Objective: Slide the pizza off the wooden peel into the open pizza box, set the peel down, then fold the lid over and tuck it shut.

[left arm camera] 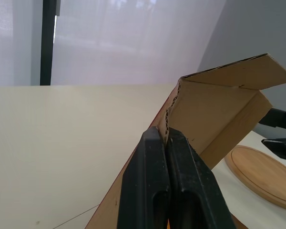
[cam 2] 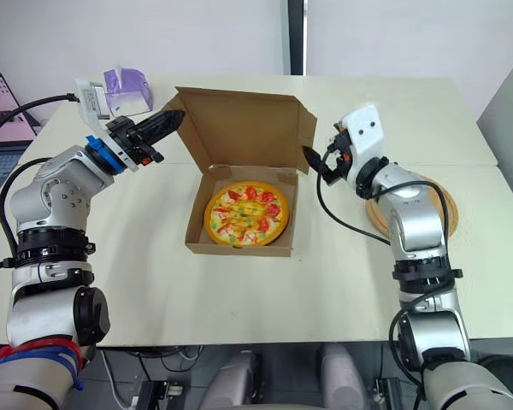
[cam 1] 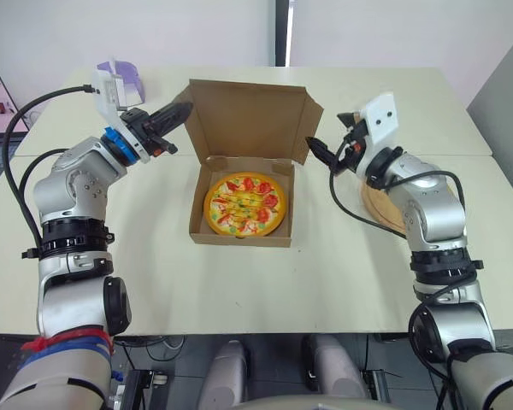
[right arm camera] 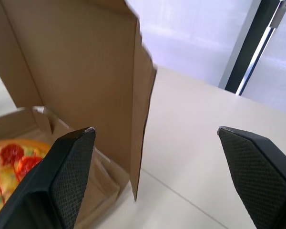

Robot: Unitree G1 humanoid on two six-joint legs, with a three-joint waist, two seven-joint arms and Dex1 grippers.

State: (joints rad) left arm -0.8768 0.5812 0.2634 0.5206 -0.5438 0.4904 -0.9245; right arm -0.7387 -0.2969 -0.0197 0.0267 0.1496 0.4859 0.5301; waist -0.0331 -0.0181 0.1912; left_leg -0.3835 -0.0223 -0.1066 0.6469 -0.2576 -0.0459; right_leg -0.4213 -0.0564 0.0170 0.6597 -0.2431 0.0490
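Peel (left arm camera: 262, 176) partly hidden by arm, left tool (cam 1: 185, 109) pinching lid (cam 1: 248, 115)

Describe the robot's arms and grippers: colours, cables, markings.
The left arm and right arm are silver-grey shells with black joint bands and looping black cables. The left one carries a blue wrist ring. A white camera housing sits on each wrist. The left gripper and right gripper each have two tapered black fingers with cross-hatched pads.
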